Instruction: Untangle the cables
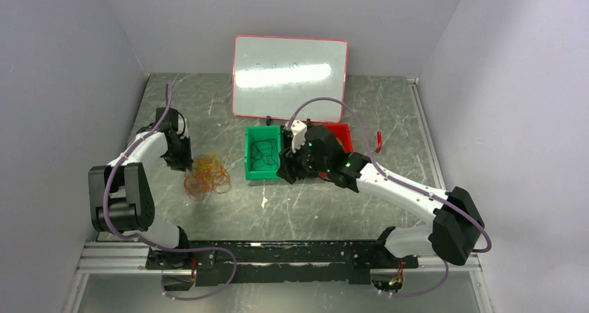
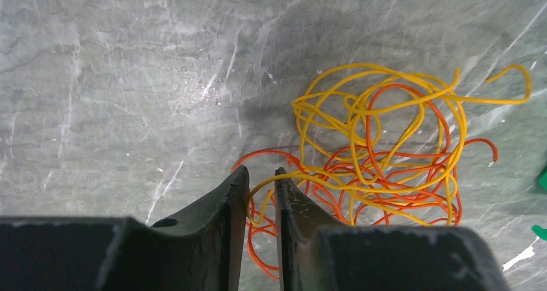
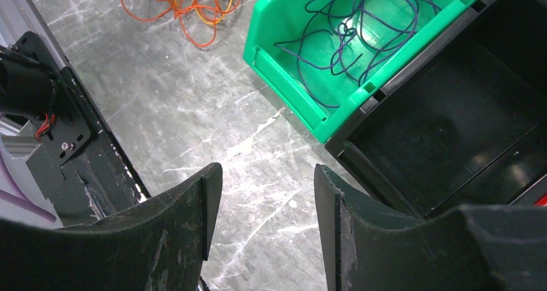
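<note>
A tangle of orange-red and yellow cables (image 1: pixel 206 178) lies on the grey table, left of centre; it fills the right half of the left wrist view (image 2: pixel 387 149). My left gripper (image 1: pixel 182 162) is at the pile's left edge, its jaws nearly together with a bent yellow cable (image 2: pixel 284 175) between the fingertips (image 2: pixel 261 171). A dark cable (image 1: pixel 265 153) lies coiled in the green bin (image 1: pixel 249 153), as the right wrist view shows (image 3: pixel 342 39). My right gripper (image 1: pixel 288 171) hovers open and empty over bare table (image 3: pixel 268 168) at the green bin's near right corner.
A black bin (image 3: pixel 451 110) stands against the green bin's right side, and a red bin (image 1: pixel 342 134) stands beyond it, partly under my right arm. A whiteboard (image 1: pixel 289 77) leans at the back. A small red object (image 1: pixel 378 141) lies right of the bins.
</note>
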Available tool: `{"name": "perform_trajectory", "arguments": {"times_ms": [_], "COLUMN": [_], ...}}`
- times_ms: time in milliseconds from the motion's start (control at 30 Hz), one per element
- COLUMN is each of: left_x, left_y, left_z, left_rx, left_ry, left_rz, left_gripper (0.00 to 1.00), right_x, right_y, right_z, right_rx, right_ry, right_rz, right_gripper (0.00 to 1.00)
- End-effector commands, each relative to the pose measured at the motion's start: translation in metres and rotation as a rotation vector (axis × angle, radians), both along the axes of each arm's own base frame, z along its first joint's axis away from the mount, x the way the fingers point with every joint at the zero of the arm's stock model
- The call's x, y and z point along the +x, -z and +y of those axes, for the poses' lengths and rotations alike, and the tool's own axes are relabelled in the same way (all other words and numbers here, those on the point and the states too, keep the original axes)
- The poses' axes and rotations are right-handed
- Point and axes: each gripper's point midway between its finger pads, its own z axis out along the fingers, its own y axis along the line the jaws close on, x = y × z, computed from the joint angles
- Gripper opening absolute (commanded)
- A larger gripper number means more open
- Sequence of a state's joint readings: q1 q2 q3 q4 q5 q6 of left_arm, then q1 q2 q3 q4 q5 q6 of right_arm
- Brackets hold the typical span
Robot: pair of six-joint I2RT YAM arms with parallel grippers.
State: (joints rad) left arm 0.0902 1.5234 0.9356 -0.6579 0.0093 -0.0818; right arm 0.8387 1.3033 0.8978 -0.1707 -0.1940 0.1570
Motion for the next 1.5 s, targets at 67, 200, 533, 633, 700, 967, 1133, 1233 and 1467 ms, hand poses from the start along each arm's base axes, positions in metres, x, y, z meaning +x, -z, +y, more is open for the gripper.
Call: {"name": "perform_trajectory", "arguments": {"times_ms": [67, 200, 533, 633, 700, 967, 1133, 1233, 1467], "left_x": [0.011, 0.019, 0.028, 0.027, 0.025, 0.015, 0.012, 0.01, 0.006], "left_y": [-0.015, -0.039, -0.122, -0.151, -0.169, -0.227, -0.247, -0.267, -0.299], "left_z": [0.004, 0.007, -0.002, -0.011, -0.019, -0.048, -0.054, -0.057, -0.068], "left_rx": [0.005, 0.027, 0.026, -0.008, -0.041, -0.168, -0.187, -0.196, -0.231], "left_ry": [-0.003, -0.008, 0.005, 0.026, 0.046, 0.133, 0.162, 0.176, 0.233], "left_rz": [-0.063, -0.149, -0.438, -0.544, -0.611, -0.8, -0.842, -0.9, -0.987], "left_gripper": [0.18, 0.08, 0.07, 0.07, 0.07, 0.07, 0.07, 0.07, 0.07], "right_x": [0.004, 0.005, 0.011, 0.013, 0.014, 0.012, 0.017, 0.019, 0.028], "right_y": [-0.011, -0.012, -0.038, -0.055, -0.068, -0.113, -0.127, -0.122, -0.141], "right_z": [0.002, 0.004, 0.006, 0.008, 0.011, 0.038, 0.072, 0.1, 0.154], "right_rx": [0.021, 0.031, 0.182, 0.255, 0.302, 0.471, 0.488, 0.462, 0.532], "right_ry": [0.006, 0.006, 0.043, 0.038, 0.02, -0.135, -0.246, -0.333, -0.459], "right_rz": [-0.014, -0.016, -0.134, -0.208, -0.262, -0.52, -0.652, -0.732, -0.857], "right_gripper": [0.58, 0.58, 0.58, 0.58, 0.59, 0.6, 0.6, 0.61, 0.68]}}
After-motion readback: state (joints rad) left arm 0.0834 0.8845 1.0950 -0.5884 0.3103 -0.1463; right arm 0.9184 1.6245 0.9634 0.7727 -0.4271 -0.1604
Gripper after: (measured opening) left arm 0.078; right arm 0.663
